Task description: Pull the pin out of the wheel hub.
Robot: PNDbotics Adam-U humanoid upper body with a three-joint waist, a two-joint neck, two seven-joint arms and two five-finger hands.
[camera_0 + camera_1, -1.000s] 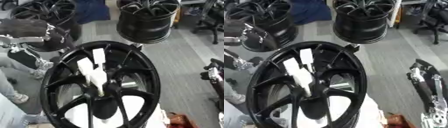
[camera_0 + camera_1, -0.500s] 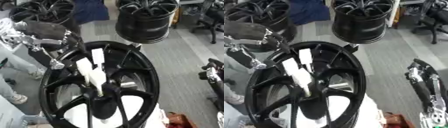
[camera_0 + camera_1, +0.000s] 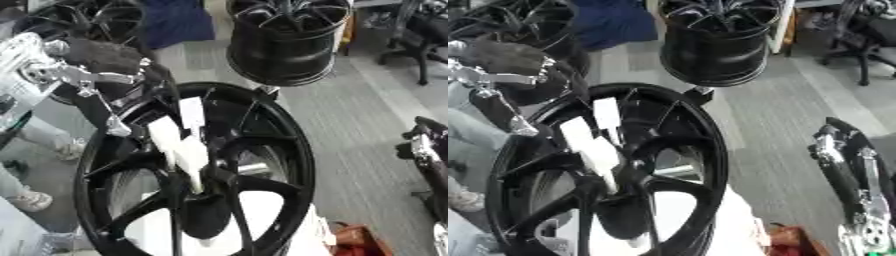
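A large black wheel hub [image 3: 293,150] stands tilted in the middle of the view. Three pins with white tops stick out of the spokes, just above the centre. My left hand [image 3: 101,70] comes in from the upper left and hovers over the upper-left rim. It is open, with one fingertip [image 3: 116,131] hanging down by the rim, a short way left of the pins and apart from them. My right hand [image 3: 857,172] hangs idle and open at the right edge, away from the wheel.
A second black wheel [image 3: 284,45] stands right behind the hub. More wheels [image 3: 79,20] and a blue cloth [image 3: 179,22] lie at the back left. An office chair [image 3: 420,30] is at the back right, a red-orange object [image 3: 354,240] at the bottom right, and a shoe [image 3: 31,200] at the left.
My left hand has moved in from the far left edge toward the hub's upper-left rim, closer to the white pins. The right hand and the wheel have stayed put.
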